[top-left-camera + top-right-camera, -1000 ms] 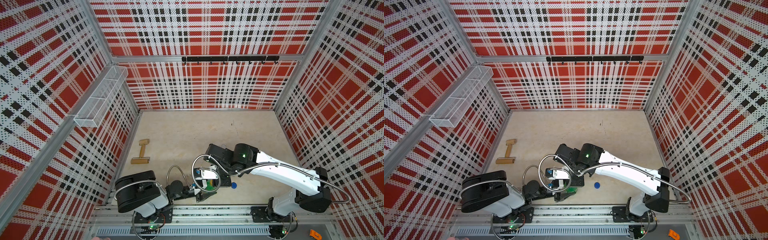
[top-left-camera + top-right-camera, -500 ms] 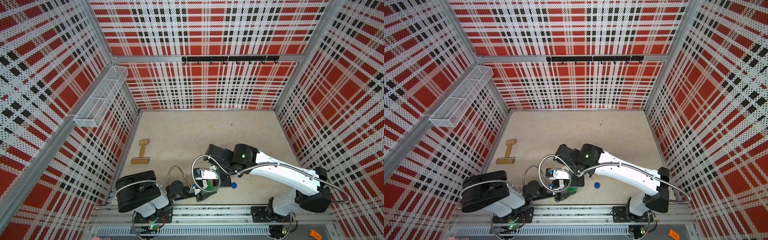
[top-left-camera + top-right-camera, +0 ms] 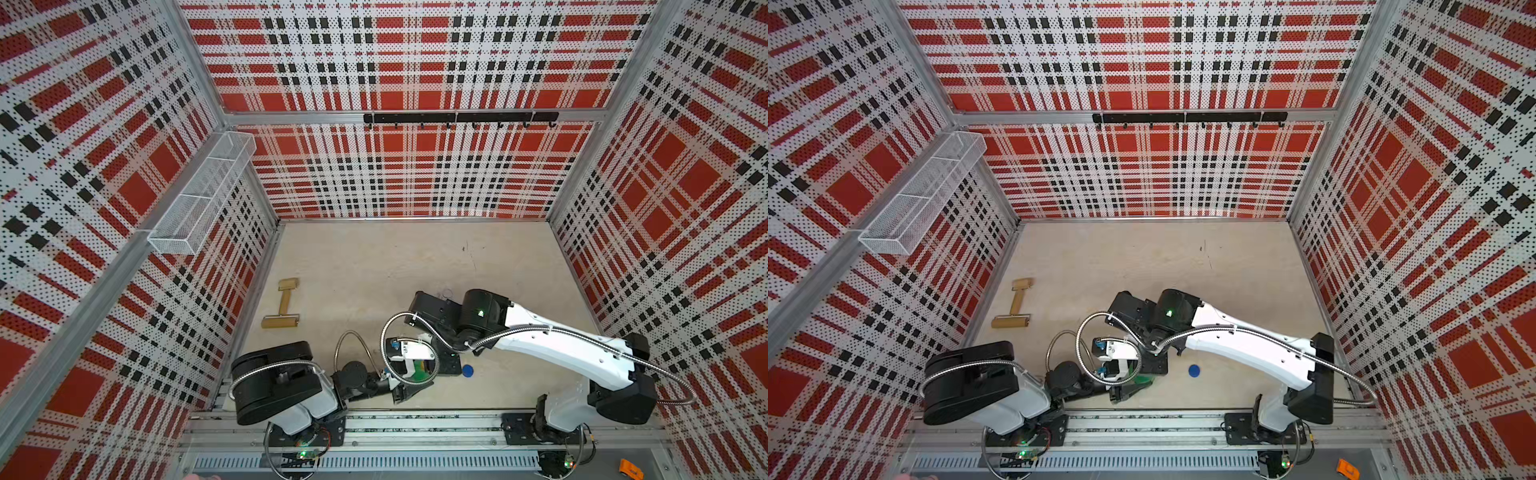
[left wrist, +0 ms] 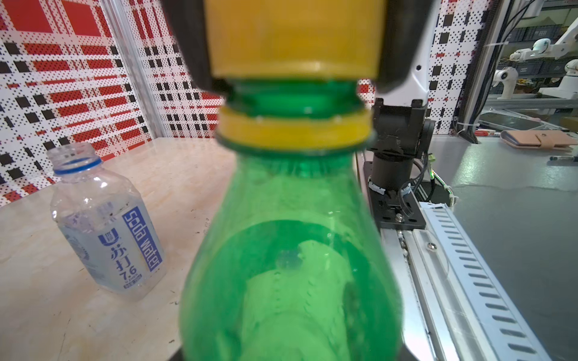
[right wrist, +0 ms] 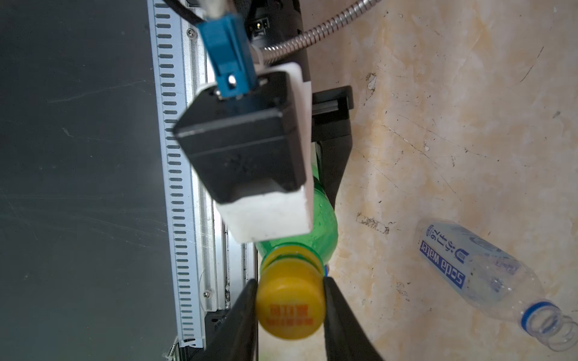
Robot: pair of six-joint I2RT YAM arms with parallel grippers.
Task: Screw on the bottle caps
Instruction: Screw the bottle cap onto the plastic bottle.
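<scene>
**Front edge**
- Left pincer [image 3: 409, 388]: clenched on the green bottle [image 4: 291, 250], low on its body. In the right wrist view one dark finger [image 5: 334, 156] lies along the bottle's side.
- Green bottle: translucent, close to the front rail. A yellow ring [image 4: 294, 132] sits below the thread.
- Yellow cap [image 5: 289, 308]: seated on the green bottle's mouth, red print on top. In the left wrist view a band of green thread shows between the cap and the ring.
- Right pincer [image 5: 289, 300]: grasping the yellow cap from above, one dark finger against each side.

**Near counter**
- Blue cap [image 3: 467, 370]: flat on the counter [image 3: 395, 266], loose, just to the right of the green bottle. Nothing touches it. Seen in both top views.

**Mid counter**
- Clear bottle [image 4: 106, 225]: upright, uncapped, with a blue ring at the neck and a dark label reading "Soda water". It stands apart from the green bottle, further in, and is mostly hidden under the right arm in the top views.
- Wooden roller [image 3: 282, 305]: lying flat near the left wall, well apart from the bottles.

**Walls**
- Wire basket [image 3: 203, 195]: mounted on the left wall.
- Hook rail [image 3: 457, 117]: black, across the back wall.
</scene>
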